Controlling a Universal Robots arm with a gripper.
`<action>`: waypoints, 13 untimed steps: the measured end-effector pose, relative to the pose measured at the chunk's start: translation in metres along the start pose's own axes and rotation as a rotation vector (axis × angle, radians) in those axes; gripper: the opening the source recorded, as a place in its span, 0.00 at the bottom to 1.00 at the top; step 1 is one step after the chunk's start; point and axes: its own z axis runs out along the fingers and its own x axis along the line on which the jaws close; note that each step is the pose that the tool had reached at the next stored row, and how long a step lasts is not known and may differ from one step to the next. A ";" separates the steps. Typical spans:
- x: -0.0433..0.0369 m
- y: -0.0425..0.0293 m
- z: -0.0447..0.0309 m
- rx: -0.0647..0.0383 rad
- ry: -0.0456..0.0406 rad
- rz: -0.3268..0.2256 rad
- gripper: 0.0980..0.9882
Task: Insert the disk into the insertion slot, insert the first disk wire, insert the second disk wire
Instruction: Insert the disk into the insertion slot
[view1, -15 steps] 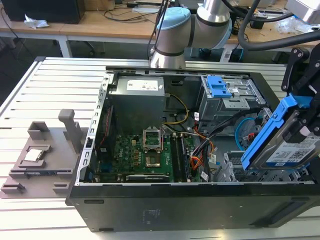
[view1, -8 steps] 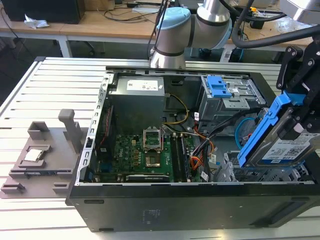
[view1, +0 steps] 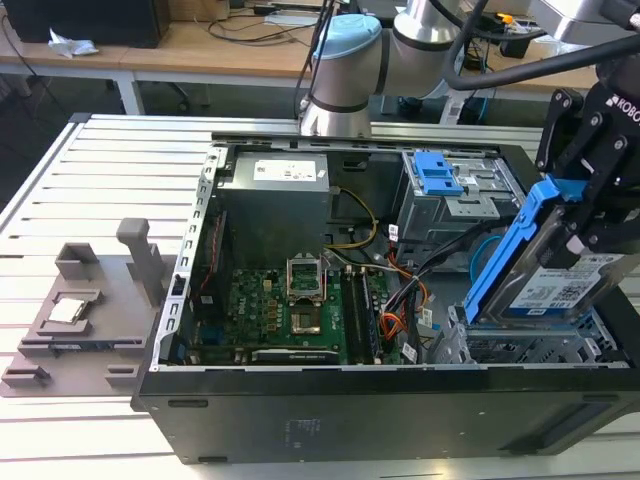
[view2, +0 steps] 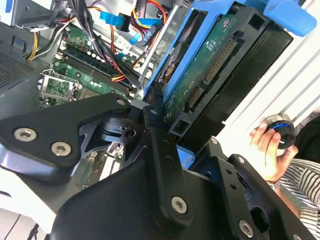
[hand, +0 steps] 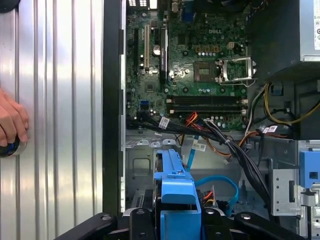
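Exterior view, disk: the disk (view1: 560, 285), grey, white-labelled and blue-framed, stands steeply tilted at the case's end on the exterior view's right, label facing outward.
Disk, lower edge: down at the mouth of the insertion slot (view1: 530, 348); whether the two touch cannot be told.
Gripper: the gripper (view1: 578, 205) is clamped on the disk's raised end; in the second wrist view a black finger (view2: 159, 140) presses the blue frame beside the disk's green underside.
Insertion slot: low perforated grey cage directly beneath the disk.
Second disk wire: the blue flat cable (hand: 220, 181) curls in a loop just beyond the disk in the first wrist view.
First disk wire: a red-orange strand (hand: 209, 196) inside that loop, probably this wire.
Taller cage: the cage with the blue latch (view1: 450, 190), just beside the slot.
Case: the open tower case (view1: 350, 410) lies on its side, with the green motherboard (view1: 280, 310) near its middle.
Person: a hand (hand: 11, 120) rests on a round object (hand: 7, 149) on the slatted table (hand: 60, 125), beside the case.
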 end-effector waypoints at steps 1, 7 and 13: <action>-0.0006 0.0003 0.0007 0.000 0.0000 0.000 0.30; -0.0017 0.0020 0.0056 0.000 0.0001 0.000 0.30; -0.0016 0.0017 0.0150 0.000 0.0001 0.000 0.30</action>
